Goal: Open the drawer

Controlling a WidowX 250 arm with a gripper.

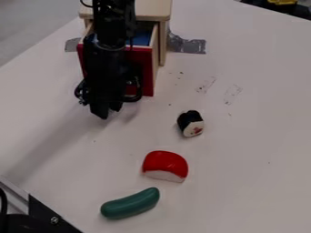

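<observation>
Status of the drawer point(143, 68): open. The red front stands clear of the wooden cabinet point(153, 9), a side wall shows between front and cabinet, and part of the blue interior point(142, 37) is visible from above. The full travel of the drawer is not shown, so I cannot confirm that it is at its end stop. My gripper point(108, 113) hangs low over the tabletop point(243, 136), tips down, just in front of the drawer; my arm covers much of the red front. I cannot tell whether the gripper is spread or pressed together, nor whether any part of it touches the drawer. Tape point(193, 46) lies on the tabletop beside the cabinet. The sushi piece point(191, 124), the red piece point(165, 164) and the green piece point(130, 204) lie well apart from the drawer and do not obstruct it. Assessment: the opening step appears complete or nearly so. Remaining work: at most a short further pull, then withdrawal. Caution: lift clear before retracting, since contact with the red front could push the drawer inward.
</observation>
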